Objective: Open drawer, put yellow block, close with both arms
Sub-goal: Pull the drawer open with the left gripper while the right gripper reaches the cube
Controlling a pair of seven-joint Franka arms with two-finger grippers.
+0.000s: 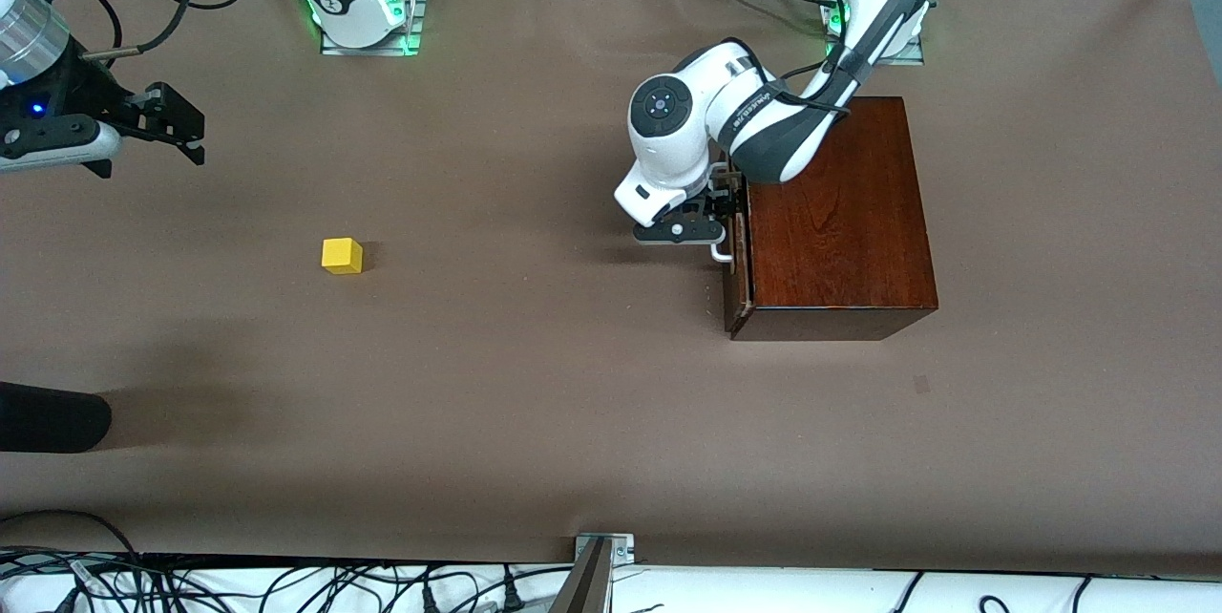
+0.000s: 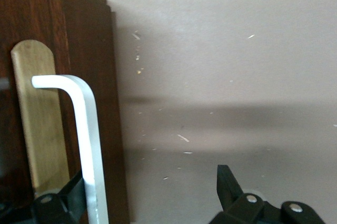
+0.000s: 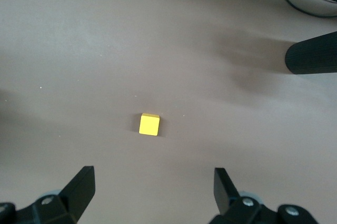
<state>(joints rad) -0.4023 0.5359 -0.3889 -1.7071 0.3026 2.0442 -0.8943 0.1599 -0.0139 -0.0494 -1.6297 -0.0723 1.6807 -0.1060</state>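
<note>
Brown desk (image 1: 535,384) carries a dark wooden box (image 1: 840,221) at the left arm's end. Its drawer (image 1: 737,279) sits nearly flush, and the left gripper (image 1: 726,208) spreads released around the white handle (image 2: 87,145). Well apart, the right gripper (image 1: 181,131) hangs released above the desk, the yellow block (image 1: 342,255) lying below it.

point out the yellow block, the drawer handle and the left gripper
yellow block (image 1: 342,255): front view, on its top face.
drawer handle (image 2: 87,145): left wrist view, on the upright white bar.
left gripper (image 2: 152,195): left wrist view, midway between its open jaws, the bar by one of them.
</note>
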